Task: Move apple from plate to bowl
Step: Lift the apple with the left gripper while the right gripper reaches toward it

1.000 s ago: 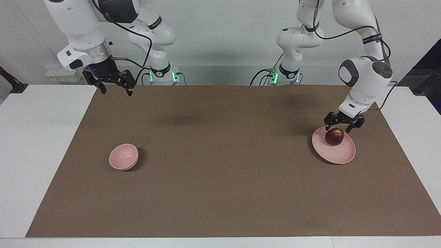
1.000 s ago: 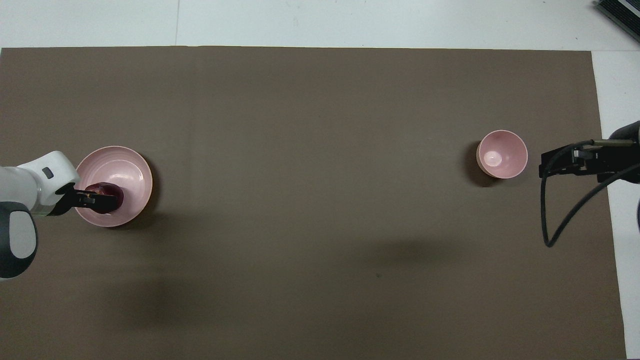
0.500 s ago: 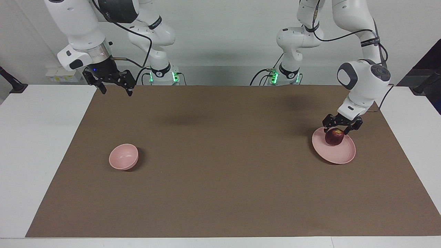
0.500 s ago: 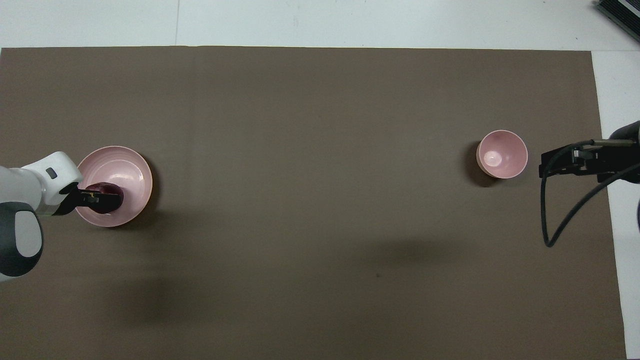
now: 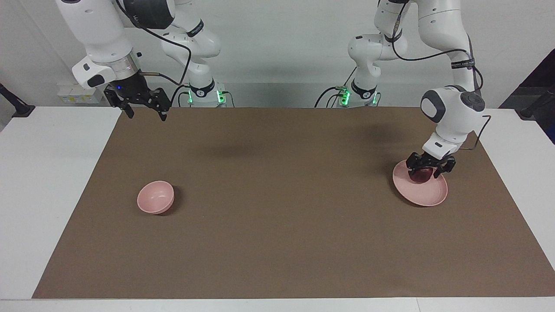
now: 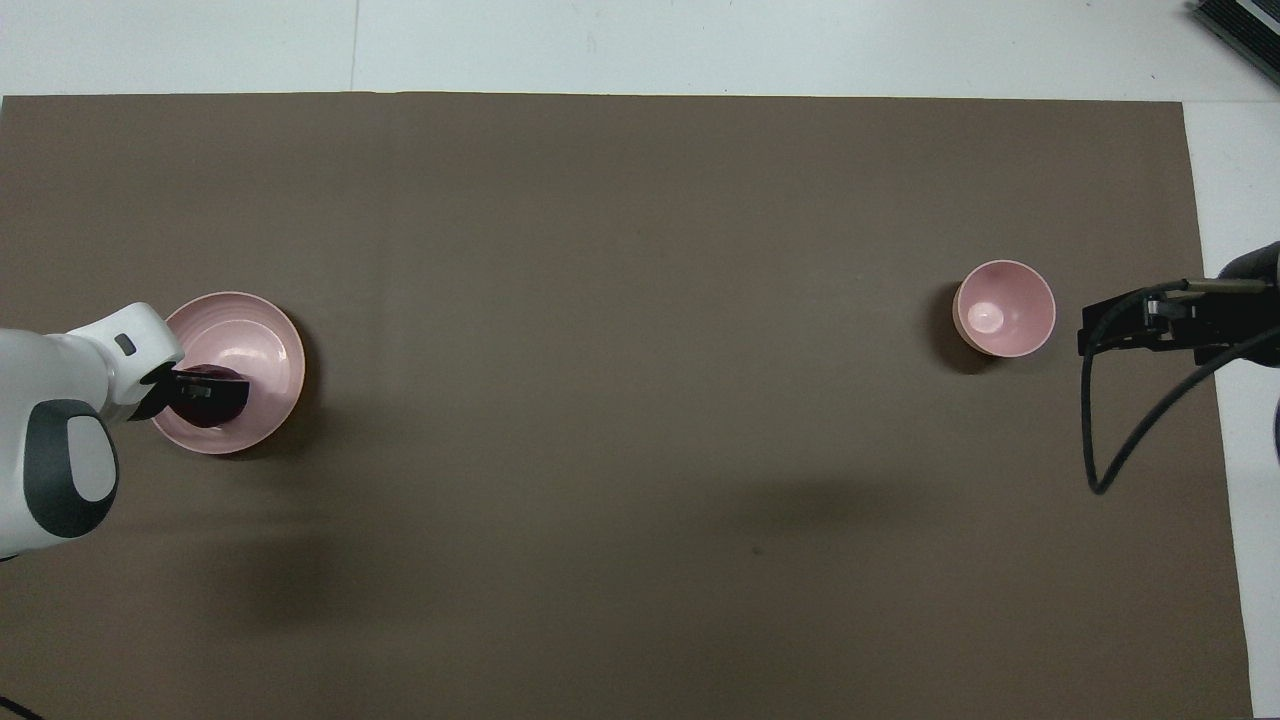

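Observation:
The dark red apple [image 5: 421, 175] lies on the pale pink plate [image 5: 429, 194] toward the left arm's end of the table. My left gripper [image 5: 427, 170] is down on the plate, its open fingers straddling the apple. In the overhead view the apple [image 6: 218, 402] shows partly under that gripper [image 6: 205, 385], on the plate [image 6: 262, 338]. The small deep pink bowl [image 5: 155, 197] stands empty toward the right arm's end; it also shows in the overhead view [image 6: 1004, 308]. My right gripper [image 5: 145, 113] waits open in the air over the mat's edge; the overhead view shows it [image 6: 1092, 334] beside the bowl.
A brown mat [image 5: 277, 216] covers most of the white table [image 5: 47, 182]. A black cable [image 6: 1130, 430] hangs from the right arm near the bowl.
My left gripper has come down from just above the apple until its fingers sit on either side of it. The apple, plate, bowl and right arm have not moved.

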